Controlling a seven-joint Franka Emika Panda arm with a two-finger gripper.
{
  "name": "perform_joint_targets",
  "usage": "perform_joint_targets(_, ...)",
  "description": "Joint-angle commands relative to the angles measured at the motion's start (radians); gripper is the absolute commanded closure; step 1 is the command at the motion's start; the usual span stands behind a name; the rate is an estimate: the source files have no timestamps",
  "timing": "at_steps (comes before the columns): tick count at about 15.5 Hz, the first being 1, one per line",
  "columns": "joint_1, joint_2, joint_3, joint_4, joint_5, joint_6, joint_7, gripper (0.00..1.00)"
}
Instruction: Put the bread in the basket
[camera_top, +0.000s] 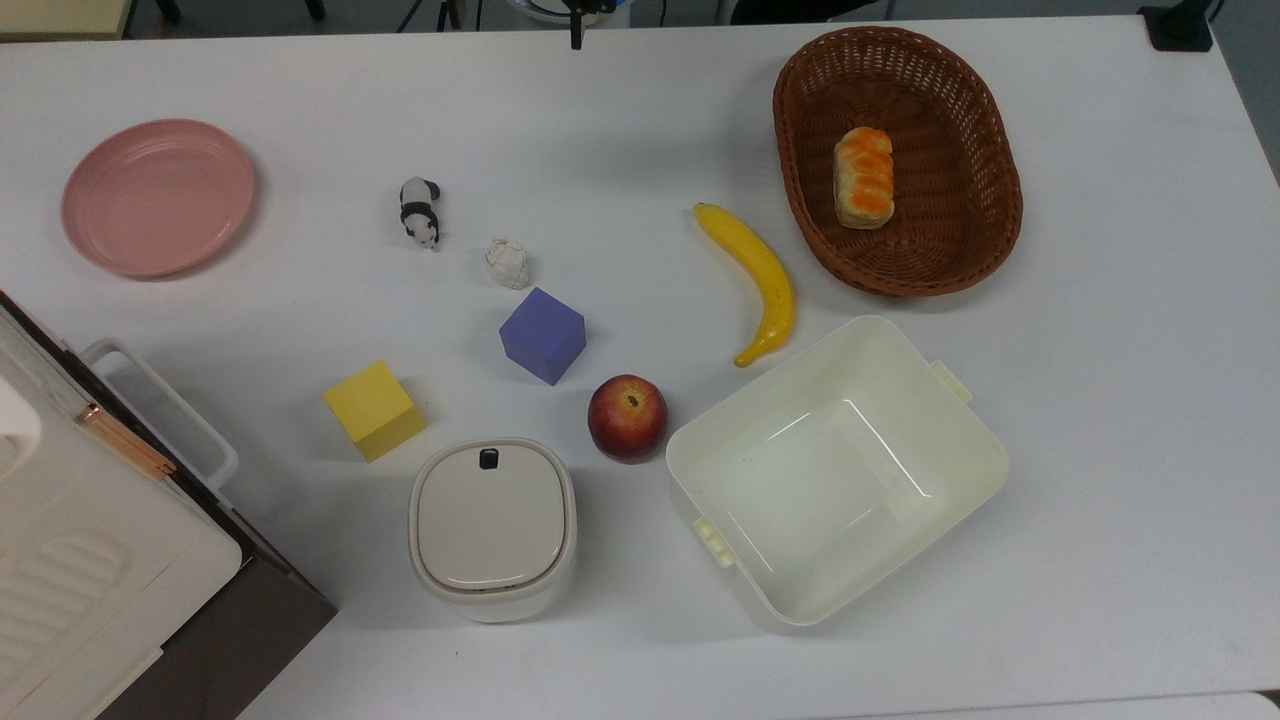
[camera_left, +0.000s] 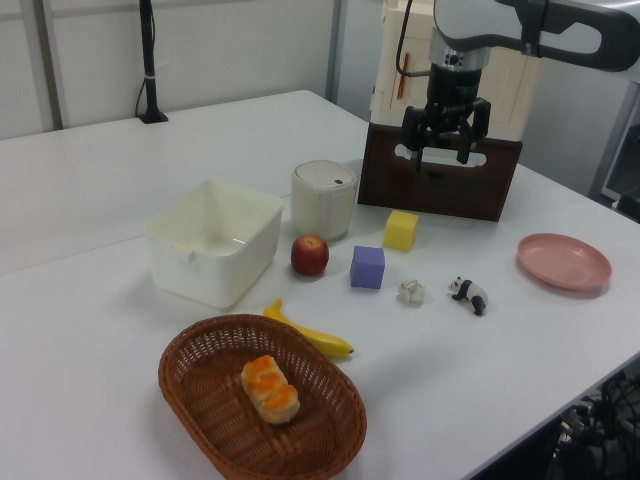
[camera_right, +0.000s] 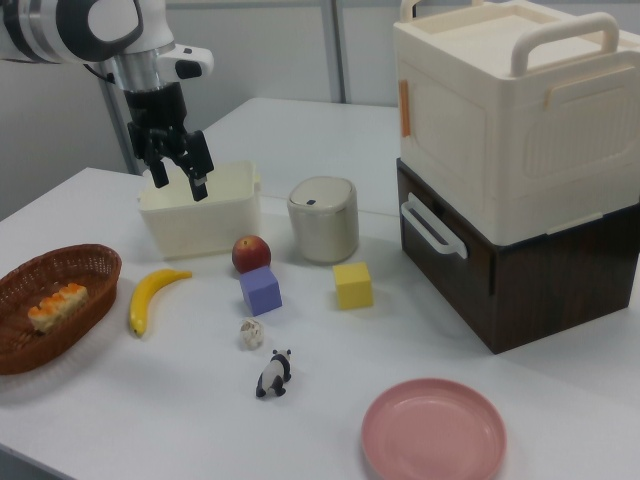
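The bread (camera_top: 864, 177), a small loaf with an orange-brown top, lies free inside the dark wicker basket (camera_top: 950, 250) at the top view's upper right. It also shows in the basket (camera_left: 220, 440) as the bread (camera_left: 270, 388) in the left view, and as the bread (camera_right: 57, 304) in the basket (camera_right: 40, 350) in the right view. My gripper (camera_left: 440, 158) hangs open and empty well above the table, far from the basket. In the right view the gripper (camera_right: 178, 186) hovers in front of the cream tub. One fingertip (camera_top: 575, 35) pokes in at the top view's upper edge.
A banana (camera_top: 760, 280) lies beside the basket, with a cream tub (camera_top: 980, 440) below it. An apple (camera_top: 627, 417), purple cube (camera_top: 543, 335), yellow cube (camera_top: 374, 410), lidded white pot (camera_top: 493, 525), panda figure (camera_top: 420, 210) and pink plate (camera_top: 157, 197) are spread over the table. Stacked boxes (camera_top: 80, 560) fill the lower left corner.
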Motion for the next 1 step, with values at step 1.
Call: perform_joint_targets(1, 0.003, -0.007, -0.01, 0.001, 0.043, -0.021, -0.021, 0.0)
